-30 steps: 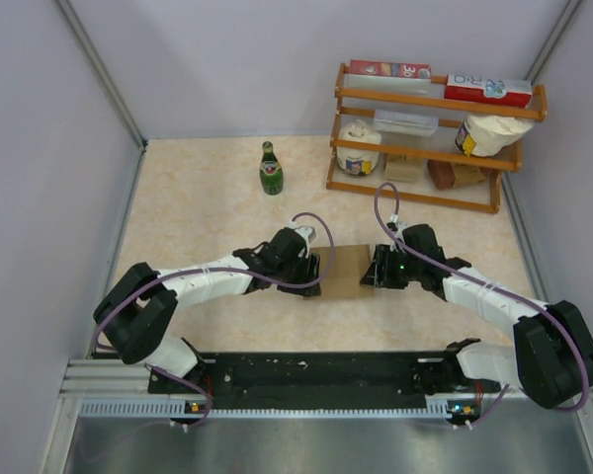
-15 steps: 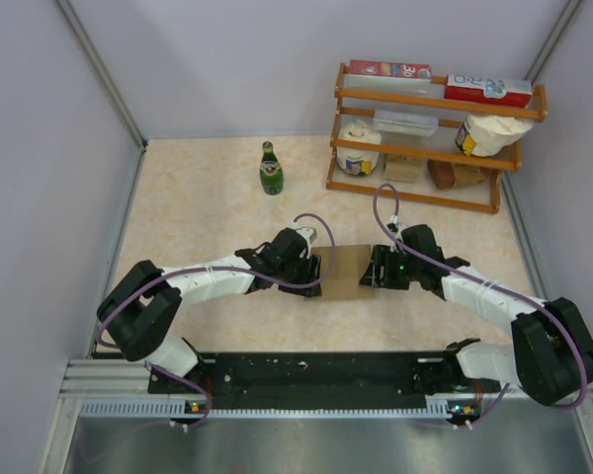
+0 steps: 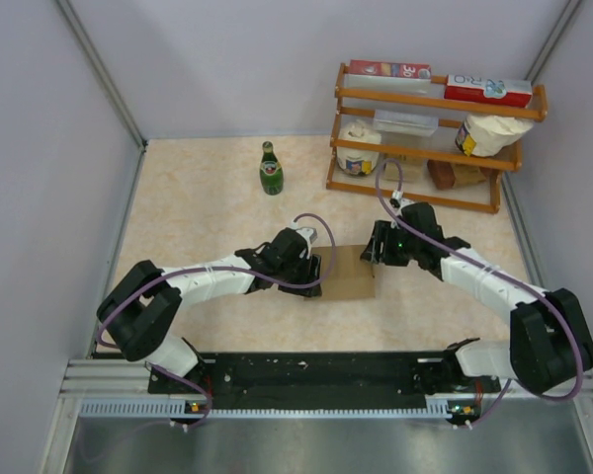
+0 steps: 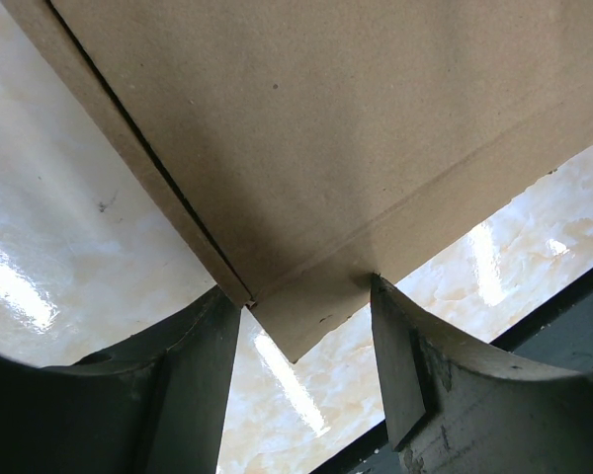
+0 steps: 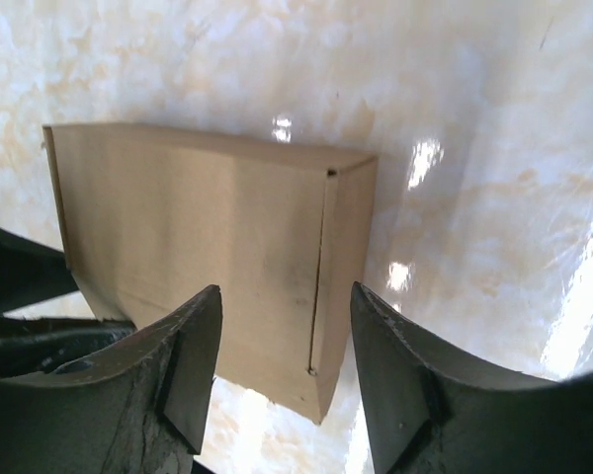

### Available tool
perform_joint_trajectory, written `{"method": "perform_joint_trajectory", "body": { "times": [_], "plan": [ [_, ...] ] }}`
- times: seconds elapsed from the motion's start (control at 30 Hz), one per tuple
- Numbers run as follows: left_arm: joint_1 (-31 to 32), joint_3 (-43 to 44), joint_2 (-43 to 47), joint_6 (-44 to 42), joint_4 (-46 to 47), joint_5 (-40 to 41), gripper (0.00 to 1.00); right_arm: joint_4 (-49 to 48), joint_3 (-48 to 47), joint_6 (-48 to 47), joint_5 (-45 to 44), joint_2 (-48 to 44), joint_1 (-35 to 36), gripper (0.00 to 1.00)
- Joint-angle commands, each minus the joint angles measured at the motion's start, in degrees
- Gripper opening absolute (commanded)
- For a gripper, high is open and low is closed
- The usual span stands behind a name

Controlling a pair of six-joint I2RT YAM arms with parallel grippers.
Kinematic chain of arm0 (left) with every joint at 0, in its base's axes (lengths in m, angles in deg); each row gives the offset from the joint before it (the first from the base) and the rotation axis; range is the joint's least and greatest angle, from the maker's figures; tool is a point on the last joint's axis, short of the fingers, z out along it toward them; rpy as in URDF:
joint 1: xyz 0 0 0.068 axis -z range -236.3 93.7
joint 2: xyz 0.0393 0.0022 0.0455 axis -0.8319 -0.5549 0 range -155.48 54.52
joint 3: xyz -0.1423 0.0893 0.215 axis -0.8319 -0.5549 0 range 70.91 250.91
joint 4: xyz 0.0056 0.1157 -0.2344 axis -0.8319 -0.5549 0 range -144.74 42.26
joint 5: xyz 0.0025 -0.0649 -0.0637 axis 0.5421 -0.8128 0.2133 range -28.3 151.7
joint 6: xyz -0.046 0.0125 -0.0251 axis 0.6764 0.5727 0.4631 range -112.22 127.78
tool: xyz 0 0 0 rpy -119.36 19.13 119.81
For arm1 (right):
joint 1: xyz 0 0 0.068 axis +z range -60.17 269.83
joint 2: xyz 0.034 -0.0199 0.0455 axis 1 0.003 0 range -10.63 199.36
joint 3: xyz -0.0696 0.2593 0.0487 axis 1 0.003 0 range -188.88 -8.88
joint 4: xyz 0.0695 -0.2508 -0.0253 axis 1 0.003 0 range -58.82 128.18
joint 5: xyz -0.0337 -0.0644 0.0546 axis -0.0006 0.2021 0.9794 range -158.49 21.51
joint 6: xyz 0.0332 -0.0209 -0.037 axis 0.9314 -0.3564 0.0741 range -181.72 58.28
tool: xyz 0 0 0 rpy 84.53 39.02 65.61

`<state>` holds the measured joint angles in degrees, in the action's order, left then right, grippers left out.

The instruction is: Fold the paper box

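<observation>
The paper box [image 3: 348, 272] lies closed at mid-worktop [image 3: 198, 197], its inside hidden. The left fingers [image 4: 178, 395] clasp its left end; the right fingers [image 5: 173, 395] hang released just beside its right end, not touching.

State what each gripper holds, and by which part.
Left gripper appears to pinch the box by its small end flap; right gripper is open, holding nothing.

Both arms reach forward with elbows bent outward and wrists turned toward each other, the left gripper [image 3: 314, 271] low with jaws clamped on the paper box [image 3: 348, 273], the right gripper [image 3: 374, 254] hovering, jaws spread and holding nothing.
</observation>
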<state>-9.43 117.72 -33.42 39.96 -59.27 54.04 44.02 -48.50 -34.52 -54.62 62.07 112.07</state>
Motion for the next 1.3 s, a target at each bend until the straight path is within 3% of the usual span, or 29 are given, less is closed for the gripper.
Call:
{"method": "perform_joint_trajectory", "body": {
  "times": [0.0,0.47,0.93,1.27],
  "plan": [
    [0.0,0.6,0.7,-0.9,1.5,0.5,0.59,-1.5,-5.3,0.7,-2.2,3.4,-1.1,0.52],
    [0.0,1.1,0.4,-1.2,1.2,0.4,0.59,-3.5,-8.1,2.7,-5.1,10.1,-1.9,0.40],
    [0.1,-0.4,1.0,-5.6,2.0,7.1,0.59,-3.9,-7.6,2.7,-3.4,12.5,-2.1,0.39],
    [0.3,-2.0,0.7,-5.6,4.1,12.8,0.67,-3.8,-7.8,2.5,-2.5,12.8,-2.1,0.39]
  ]
}}
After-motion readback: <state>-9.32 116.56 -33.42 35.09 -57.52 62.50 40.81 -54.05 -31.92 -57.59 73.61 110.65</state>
